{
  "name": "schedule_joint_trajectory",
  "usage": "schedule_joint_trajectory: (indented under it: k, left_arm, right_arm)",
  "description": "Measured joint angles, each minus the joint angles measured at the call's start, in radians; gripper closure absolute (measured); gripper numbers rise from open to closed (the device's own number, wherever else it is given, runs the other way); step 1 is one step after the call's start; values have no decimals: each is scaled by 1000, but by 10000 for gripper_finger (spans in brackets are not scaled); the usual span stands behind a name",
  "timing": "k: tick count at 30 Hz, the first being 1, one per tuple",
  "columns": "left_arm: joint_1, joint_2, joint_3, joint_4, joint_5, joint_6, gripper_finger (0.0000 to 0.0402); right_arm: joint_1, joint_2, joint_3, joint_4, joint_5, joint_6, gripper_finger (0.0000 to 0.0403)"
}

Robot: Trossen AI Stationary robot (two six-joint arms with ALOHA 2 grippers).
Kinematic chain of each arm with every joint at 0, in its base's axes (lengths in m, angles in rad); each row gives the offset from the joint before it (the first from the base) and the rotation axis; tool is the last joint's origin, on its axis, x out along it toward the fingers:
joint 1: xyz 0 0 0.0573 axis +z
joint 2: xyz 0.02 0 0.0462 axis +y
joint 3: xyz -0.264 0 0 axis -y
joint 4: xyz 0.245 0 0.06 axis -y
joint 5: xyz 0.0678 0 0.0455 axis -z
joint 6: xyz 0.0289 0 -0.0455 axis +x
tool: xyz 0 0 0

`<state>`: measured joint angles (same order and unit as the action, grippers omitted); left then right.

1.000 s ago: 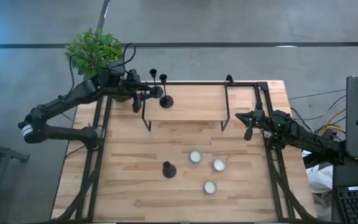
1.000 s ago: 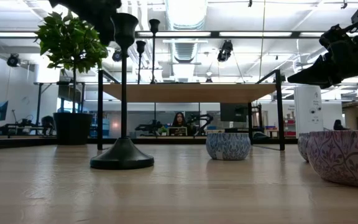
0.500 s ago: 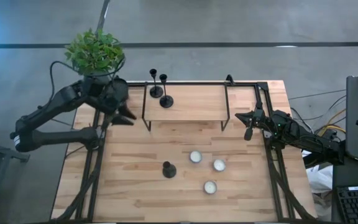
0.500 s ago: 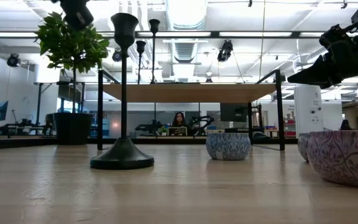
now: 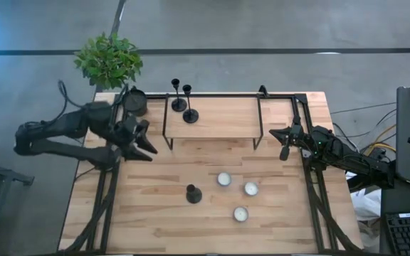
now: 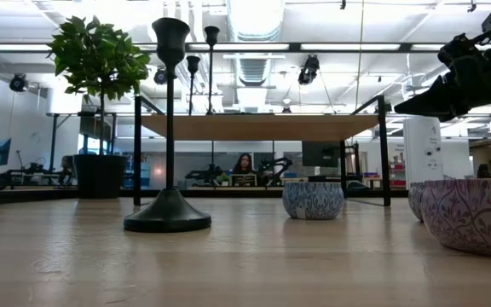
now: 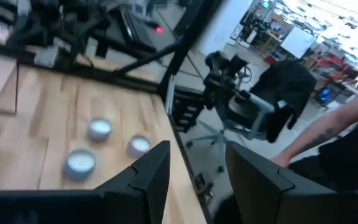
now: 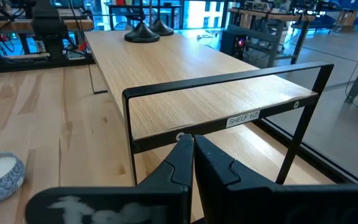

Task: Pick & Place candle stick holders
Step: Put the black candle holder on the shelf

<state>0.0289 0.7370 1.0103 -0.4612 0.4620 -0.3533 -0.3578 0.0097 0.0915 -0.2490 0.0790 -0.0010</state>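
Two black candlesticks stand on their round bases at the left end of the wooden shelf. A third candlestick stands on the table; in the low view it is close by. Three patterned candle tins sit to its right. My left gripper is open and empty, left of the shelf; its wrist view looks over the tins. My right gripper is shut and empty at the shelf's right end.
The shelf stands on thin black legs over the table's far half. A dark pot with a green plant stands at the far left corner. A black frame rail runs along the right edge. Bare wood lies near the front edge.
My left gripper has drawn back from the candlesticks at the shelf's left end, first toward the table's left edge, then toward the near edge, and turned to point right. Both candlesticks stay upright on the shelf.
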Motion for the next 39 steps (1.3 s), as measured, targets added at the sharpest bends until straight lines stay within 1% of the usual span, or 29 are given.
schedule_joint_trajectory:
  k: [3, 6, 8, 9, 12, 14, 18, 22, 26, 28, 30, 33, 35, 39]
  left_arm:
    - [-138, 5, 0, 5, -207, 11, 241]
    - [-244, 17, 0, -30, -395, 34, 241]
    - [-288, 32, -1, -56, -468, 36, 241]
    - [-304, 40, -1, -68, -479, 40, 241]
    - [-325, 75, -1, -90, -482, 62, 241]
    - [-330, 105, -1, -100, -462, 80, 241]
    - [-339, 168, -1, -160, -355, 138, 241]
    - [-350, 224, -2, -282, -258, 200, 241]
    - [-367, 260, -10, -433, -273, 253, 241]
    - [-376, 263, -41, -450, -287, 255, 241]
    - [-386, 261, -91, -413, -300, 222, 241]
    - [-409, 254, -184, -283, -346, 192, 244]
    - [-418, 253, -250, -152, -367, 191, 246]
    - [-421, 260, -372, 118, -372, 191, 248]
  right_arm:
    - [0, 0, 0, 0, 0, 0, 394]
    - [0, 0, 0, 0, 0, 0, 394]
    - [0, 0, 0, 0, 0, 0, 394]
    - [0, 0, 0, 0, 0, 0, 394]
    - [0, 0, 0, 0, 0, 0, 394]
    - [0, 0, 0, 0, 0, 0, 394]
    - [0, 0, 0, 0, 0, 0, 394]
    - [0, 0, 0, 0, 0, 0, 394]
    - [0, 0, 0, 0, 0, 0, 394]
    - [0, 0, 0, 0, 0, 0, 394]
    - [0, 0, 0, 0, 0, 0, 394]
    - [0, 0, 0, 0, 0, 0, 394]
    - [0, 0, 0, 0, 0, 0, 394]
    - [0, 0, 0, 0, 0, 0, 394]
